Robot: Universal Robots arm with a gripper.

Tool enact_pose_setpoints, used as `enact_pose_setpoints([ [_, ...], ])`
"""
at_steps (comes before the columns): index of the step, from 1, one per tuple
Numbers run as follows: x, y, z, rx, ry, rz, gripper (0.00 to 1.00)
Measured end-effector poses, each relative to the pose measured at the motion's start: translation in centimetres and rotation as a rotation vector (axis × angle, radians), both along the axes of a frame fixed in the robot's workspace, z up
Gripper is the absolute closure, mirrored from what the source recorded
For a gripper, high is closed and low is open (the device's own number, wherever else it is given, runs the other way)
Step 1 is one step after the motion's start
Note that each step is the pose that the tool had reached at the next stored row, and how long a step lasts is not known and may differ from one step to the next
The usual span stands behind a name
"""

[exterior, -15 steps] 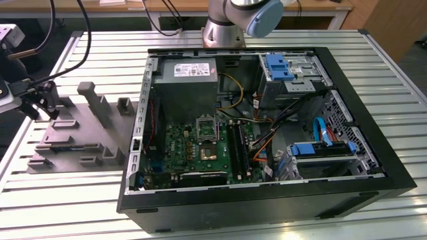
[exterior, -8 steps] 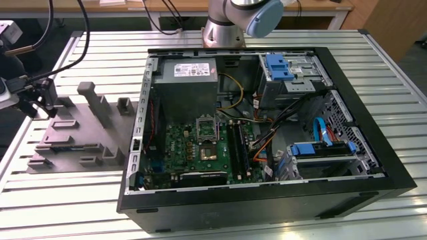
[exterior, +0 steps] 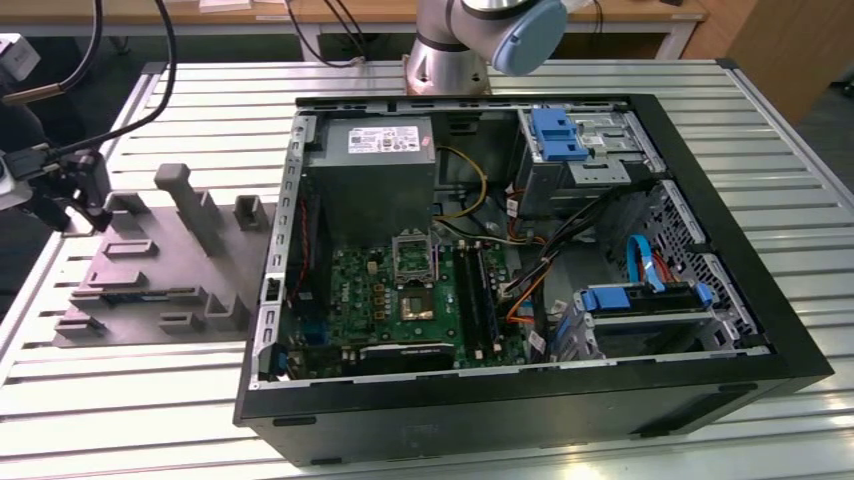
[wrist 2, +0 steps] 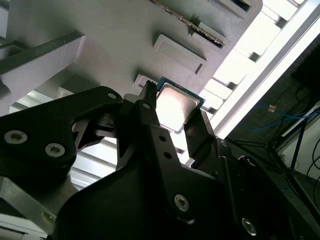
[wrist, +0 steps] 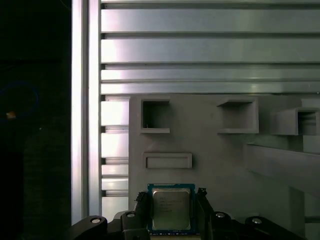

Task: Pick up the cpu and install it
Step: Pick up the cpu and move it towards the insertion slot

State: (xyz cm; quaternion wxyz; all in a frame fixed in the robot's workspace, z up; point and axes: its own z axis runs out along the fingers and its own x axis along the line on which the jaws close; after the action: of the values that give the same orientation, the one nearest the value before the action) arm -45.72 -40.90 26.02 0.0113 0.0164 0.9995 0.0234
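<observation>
Just now the black two-fingered gripper (wrist: 171, 198) hangs over the grey moulded plastic fixture tray (wrist: 215, 165), at the exterior view's left. Its fingers (wrist: 142, 204) press against two opposite edges of the cpu (wrist: 171, 210), a small flat square chip with a silvery top. Both wrist views show that grip; I cannot tell whether the chip rests on the tray or is lifted clear. Well apart, the open black computer case (exterior: 534, 405) lies on the slatted aluminium table (exterior: 134, 400).
</observation>
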Motion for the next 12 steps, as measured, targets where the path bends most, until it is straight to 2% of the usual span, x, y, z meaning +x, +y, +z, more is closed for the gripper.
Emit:
enact_pose_setpoints([
  [12, 0.00, 0.00, 0.68, 0.0001, 0.0000, 0.000, 0.53],
])
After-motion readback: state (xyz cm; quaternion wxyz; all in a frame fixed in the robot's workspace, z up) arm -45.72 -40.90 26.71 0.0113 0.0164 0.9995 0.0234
